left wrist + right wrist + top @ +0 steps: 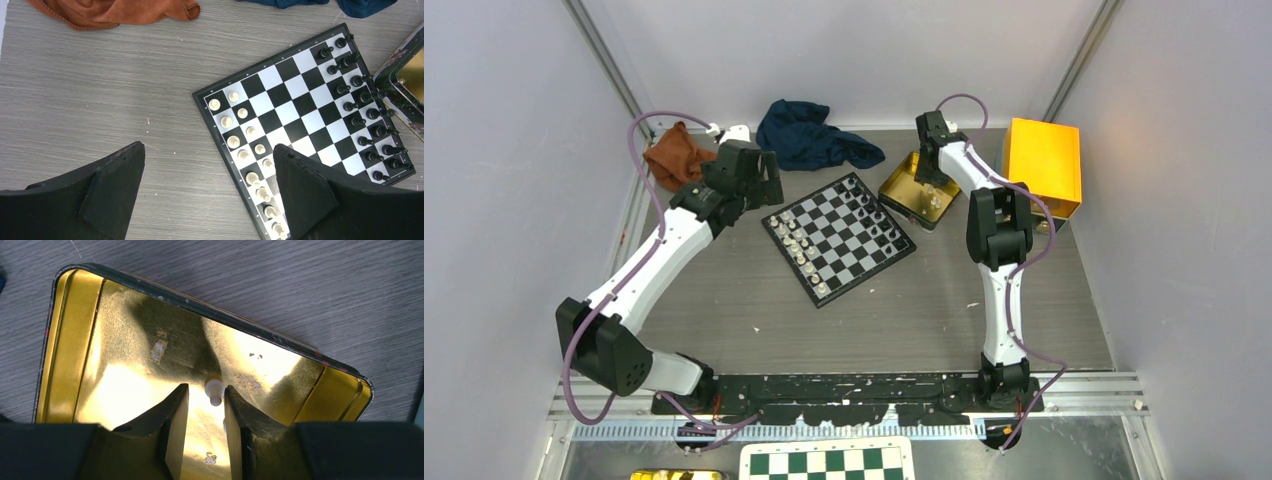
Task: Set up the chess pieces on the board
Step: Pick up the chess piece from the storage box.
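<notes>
Sitting askew on grey woodgrain table (904, 310): board (838, 237).

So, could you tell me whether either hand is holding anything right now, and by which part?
Nothing is held. The left hand is open. The right hand straddles a white chess piece in the gold tin, not yet clamped.

Board (295, 107) corner: was hidden behind the left fingers (320, 200).
Gold tin (405, 85): was cut by the right edge.
Checkered sheet (827, 462): was cut by the bottom edge.
Chess pieces (796, 238): kinds were too small to tell from above.
</notes>
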Available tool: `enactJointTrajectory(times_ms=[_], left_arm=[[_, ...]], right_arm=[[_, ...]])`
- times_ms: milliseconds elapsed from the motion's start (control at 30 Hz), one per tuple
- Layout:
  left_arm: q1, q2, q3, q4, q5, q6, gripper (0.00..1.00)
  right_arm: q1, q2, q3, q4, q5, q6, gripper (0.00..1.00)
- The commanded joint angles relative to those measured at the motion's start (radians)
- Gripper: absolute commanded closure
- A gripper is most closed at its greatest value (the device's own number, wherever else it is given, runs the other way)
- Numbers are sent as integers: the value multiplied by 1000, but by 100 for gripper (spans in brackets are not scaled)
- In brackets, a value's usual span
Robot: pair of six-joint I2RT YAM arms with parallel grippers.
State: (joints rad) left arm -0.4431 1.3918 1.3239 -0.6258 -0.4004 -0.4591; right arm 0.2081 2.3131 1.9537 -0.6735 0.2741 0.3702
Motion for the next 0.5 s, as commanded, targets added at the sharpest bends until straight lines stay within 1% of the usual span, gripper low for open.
enactJointTrajectory(times_ms=[0, 467], left_arm=[[-3, 4, 47, 20, -14, 8, 0], [-3, 8, 40, 23, -11, 13, 0]], right_arm=[[-2, -5, 14, 32, -7, 11, 63], [-2, -7, -8, 31, -6, 16, 70]])
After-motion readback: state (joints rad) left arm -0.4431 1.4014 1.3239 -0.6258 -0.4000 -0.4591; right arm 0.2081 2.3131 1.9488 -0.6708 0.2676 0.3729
